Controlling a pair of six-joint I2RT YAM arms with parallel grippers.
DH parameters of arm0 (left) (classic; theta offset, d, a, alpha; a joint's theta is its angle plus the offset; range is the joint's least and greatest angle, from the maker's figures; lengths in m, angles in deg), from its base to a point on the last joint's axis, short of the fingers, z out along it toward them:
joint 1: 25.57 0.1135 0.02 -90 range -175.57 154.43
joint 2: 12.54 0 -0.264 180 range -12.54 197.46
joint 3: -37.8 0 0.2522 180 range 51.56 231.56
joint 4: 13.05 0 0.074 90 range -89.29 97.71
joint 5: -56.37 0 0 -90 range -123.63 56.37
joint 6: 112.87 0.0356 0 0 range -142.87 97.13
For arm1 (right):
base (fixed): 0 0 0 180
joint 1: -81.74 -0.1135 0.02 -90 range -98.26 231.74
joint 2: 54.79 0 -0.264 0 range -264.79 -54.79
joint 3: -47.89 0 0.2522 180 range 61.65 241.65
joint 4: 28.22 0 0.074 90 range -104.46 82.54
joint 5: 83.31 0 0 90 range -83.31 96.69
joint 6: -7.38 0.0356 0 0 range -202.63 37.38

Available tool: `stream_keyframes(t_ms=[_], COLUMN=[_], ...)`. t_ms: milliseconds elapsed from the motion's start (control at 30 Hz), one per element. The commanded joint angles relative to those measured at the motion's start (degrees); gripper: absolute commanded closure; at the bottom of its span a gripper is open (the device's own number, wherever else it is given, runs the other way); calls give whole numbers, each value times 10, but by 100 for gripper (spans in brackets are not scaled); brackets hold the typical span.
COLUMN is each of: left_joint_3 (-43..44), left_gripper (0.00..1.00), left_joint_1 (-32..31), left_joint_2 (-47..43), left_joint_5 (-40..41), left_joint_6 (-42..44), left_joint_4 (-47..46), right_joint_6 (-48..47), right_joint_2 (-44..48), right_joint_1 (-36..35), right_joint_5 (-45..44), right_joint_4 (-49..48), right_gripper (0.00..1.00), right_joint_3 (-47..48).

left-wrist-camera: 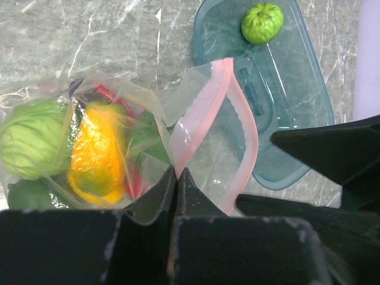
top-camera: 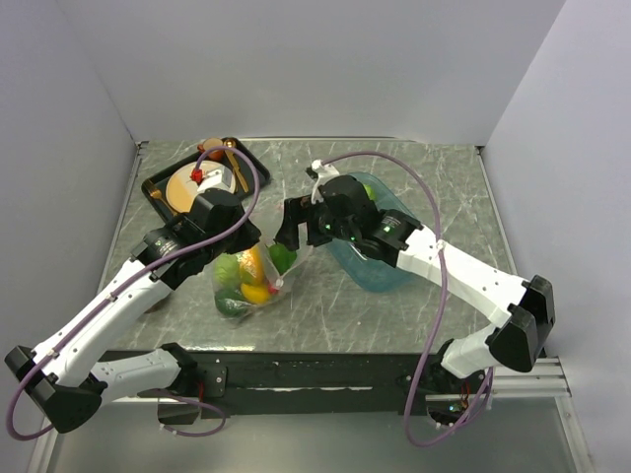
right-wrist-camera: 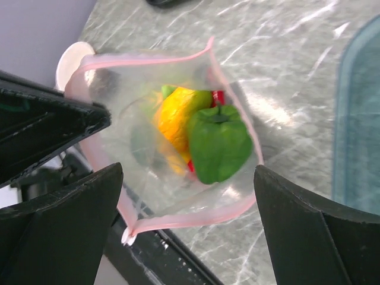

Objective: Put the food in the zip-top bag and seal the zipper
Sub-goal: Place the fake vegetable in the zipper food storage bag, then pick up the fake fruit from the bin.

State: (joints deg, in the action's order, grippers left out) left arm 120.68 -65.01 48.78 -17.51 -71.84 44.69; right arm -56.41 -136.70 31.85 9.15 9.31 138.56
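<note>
The clear zip-top bag (top-camera: 251, 281) lies at the table's front middle with its mouth open. It holds the orange-yellow mango (left-wrist-camera: 98, 157), a green round fruit (left-wrist-camera: 29, 142), the red chili (left-wrist-camera: 107, 94) and the green pepper (right-wrist-camera: 218, 142). My left gripper (left-wrist-camera: 176, 173) is shut on the pink zipper strip (left-wrist-camera: 205, 101) and holds the mouth up. My right gripper (right-wrist-camera: 190, 205) is open and empty, hovering over the open mouth (top-camera: 293, 232). One green round fruit (left-wrist-camera: 262, 22) lies in the teal tub (left-wrist-camera: 285, 101).
The teal tub (top-camera: 385, 266) sits right of the bag, mostly under my right arm. A black tray (top-camera: 158, 187) with a plate and utensils stands at the back left. The table's front edge runs just below the bag.
</note>
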Motion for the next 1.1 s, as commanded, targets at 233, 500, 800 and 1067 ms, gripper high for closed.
stream_keyframes(t_ms=[233, 500, 800, 1067], left_joint_3=[17, 12, 8, 3], left_gripper=[93, 92, 89, 87], left_joint_1=[2, 2, 2, 2], left_joint_2=[-30, -13, -29, -23], left_joint_5=[11, 1, 15, 22], left_joint_6=[-1, 0, -2, 5], left_joint_4=[-1, -7, 2, 6], right_joint_6=[44, 14, 44, 43], right_joint_2=[53, -111, -298, -324], right_joint_1=[181, 276, 303, 303], right_joint_5=[-133, -105, -108, -139], right_joint_4=[70, 94, 28, -44], right_gripper=[0, 0, 1, 0], right_joint_3=[-11, 64, 161, 148])
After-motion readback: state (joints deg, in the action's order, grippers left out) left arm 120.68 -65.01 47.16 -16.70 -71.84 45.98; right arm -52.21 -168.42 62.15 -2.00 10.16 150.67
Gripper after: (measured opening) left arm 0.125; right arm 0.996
